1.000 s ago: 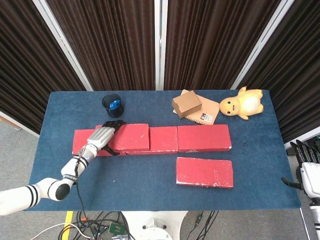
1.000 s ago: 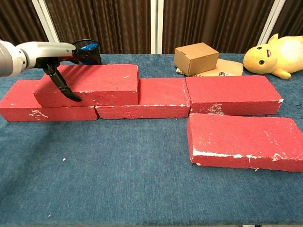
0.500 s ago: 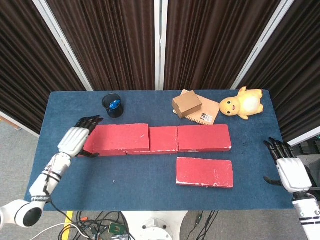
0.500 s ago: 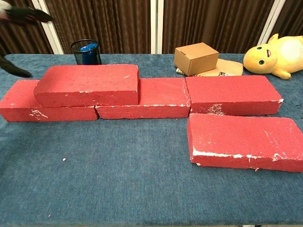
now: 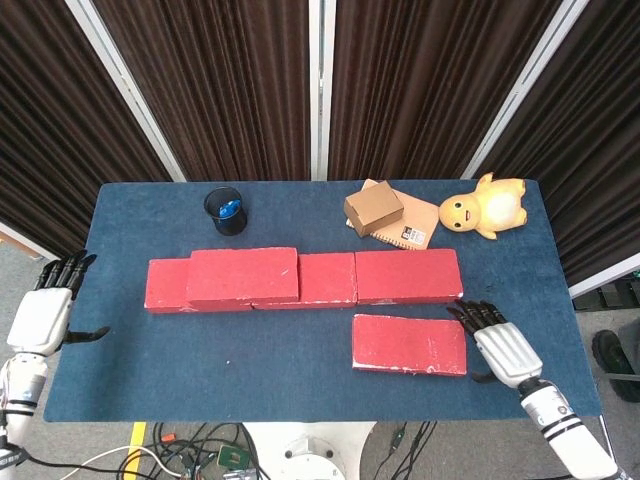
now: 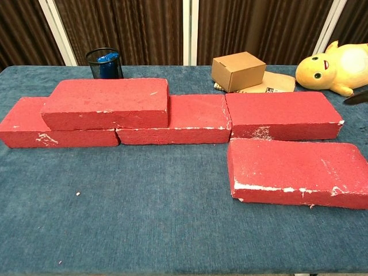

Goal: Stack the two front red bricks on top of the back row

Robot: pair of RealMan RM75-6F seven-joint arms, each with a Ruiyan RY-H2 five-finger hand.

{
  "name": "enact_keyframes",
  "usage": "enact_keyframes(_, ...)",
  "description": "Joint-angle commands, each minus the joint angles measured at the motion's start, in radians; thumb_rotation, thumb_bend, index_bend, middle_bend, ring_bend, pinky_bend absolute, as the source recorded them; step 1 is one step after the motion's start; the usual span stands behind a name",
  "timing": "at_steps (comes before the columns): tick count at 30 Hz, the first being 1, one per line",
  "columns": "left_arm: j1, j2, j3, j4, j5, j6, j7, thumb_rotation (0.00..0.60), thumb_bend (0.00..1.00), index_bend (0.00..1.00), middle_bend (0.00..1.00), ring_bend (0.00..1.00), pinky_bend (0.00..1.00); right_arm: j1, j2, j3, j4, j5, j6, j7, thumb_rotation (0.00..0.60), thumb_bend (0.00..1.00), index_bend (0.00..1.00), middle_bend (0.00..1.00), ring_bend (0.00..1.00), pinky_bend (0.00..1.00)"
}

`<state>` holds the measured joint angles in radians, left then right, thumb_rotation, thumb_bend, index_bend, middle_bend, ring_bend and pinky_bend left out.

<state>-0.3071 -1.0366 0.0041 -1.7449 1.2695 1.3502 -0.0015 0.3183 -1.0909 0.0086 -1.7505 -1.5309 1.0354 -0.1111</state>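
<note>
A back row of red bricks (image 5: 330, 279) (image 6: 172, 119) runs across the blue table. One red brick (image 5: 241, 275) (image 6: 106, 103) lies stacked on the row's left part. Another red brick (image 5: 409, 344) (image 6: 296, 172) lies flat on the table in front of the row's right end. My right hand (image 5: 500, 344) is open beside that front brick's right edge, fingers apart, holding nothing; only a fingertip (image 6: 357, 98) of it shows in the chest view. My left hand (image 5: 45, 312) hangs open off the table's left edge, far from the bricks.
A black pen cup (image 5: 225, 211) (image 6: 104, 63) stands behind the row at the left. A cardboard box (image 5: 373, 209) (image 6: 238, 71) sits on a notebook (image 5: 408, 225) at the back right, next to a yellow plush toy (image 5: 485, 207) (image 6: 335, 60).
My left hand let go of the stacked brick and drew back off the table's left side. My right hand came in from the right edge to the front brick.
</note>
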Motion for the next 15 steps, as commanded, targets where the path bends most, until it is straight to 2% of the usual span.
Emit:
enact_keyframes(1, 0.033, -0.003, 0.014, 0.038, 0.028, 0.020, -0.055, 0.600, 0.03, 0.01, 0.00, 0.00, 0.00, 0.038, -0.042, 0.000, -0.017, 0.036, -0.055, -0.058, 0.600, 0.00, 0.00, 0.00, 0.00, 0.00)
enact_keyframes(15, 0.090, -0.014, 0.008, 0.136, 0.056, 0.001, -0.151, 0.600, 0.03, 0.01, 0.00, 0.00, 0.00, 0.130, -0.186, 0.022, -0.004, 0.177, -0.154, -0.214, 0.600, 0.00, 0.00, 0.00, 0.00, 0.00)
